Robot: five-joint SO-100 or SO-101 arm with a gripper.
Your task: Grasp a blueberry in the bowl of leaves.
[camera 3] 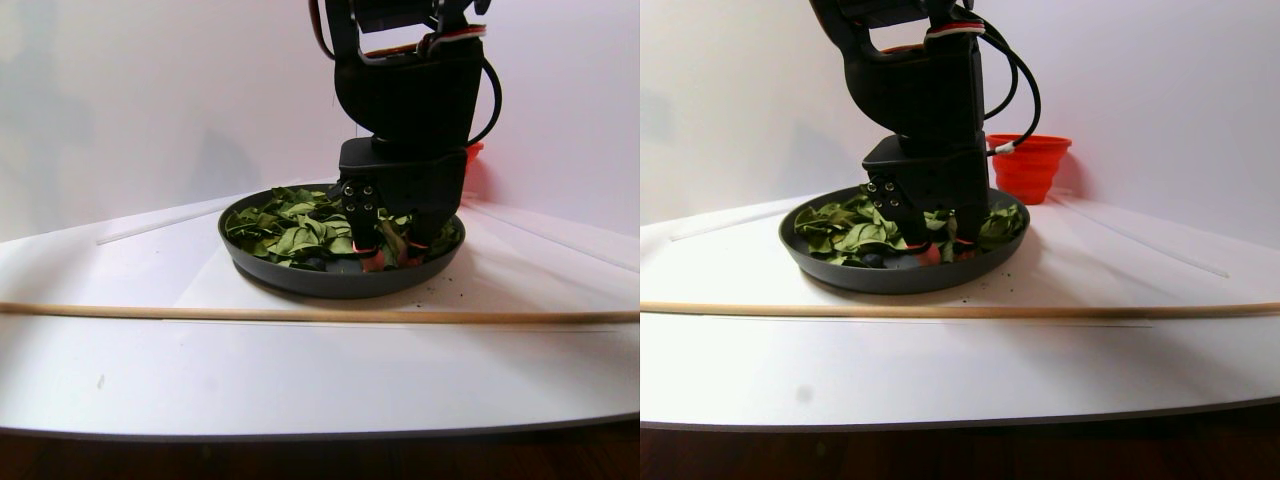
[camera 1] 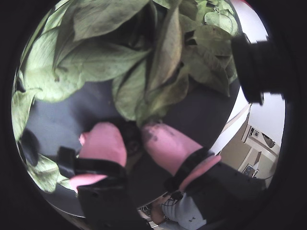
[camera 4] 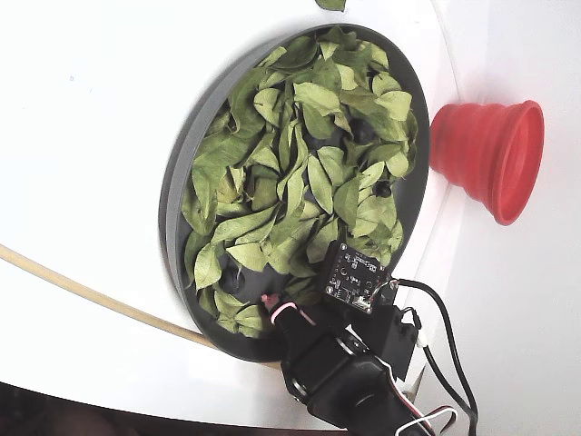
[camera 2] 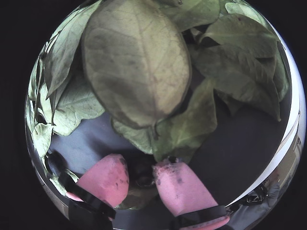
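Blueberry point(camera 1: 130, 135) sits on the bowl point(camera 1: 57, 120) floor just below the leaves point(camera 1: 120, 52), wedged between the gripper point(camera 1: 134, 139) pads, which look narrowed around it w/ little gap. Step: closing the grasp. Next: finish the squeeze gently, lift straight up w/o dragging leaves. Red cup point(camera 4: 490, 154) stands beside the bowl.

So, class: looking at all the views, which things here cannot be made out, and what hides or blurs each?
- Dark round thing between the end effector fingertips: in both wrist views shadowed, blueberry or not unclear.
- Grip contact: fixed view, arm covers the fingertips.
- Red cup: stereo pair's left half, mostly behind the arm.
- Bowl floor: fixed view, leaves cover most of it.
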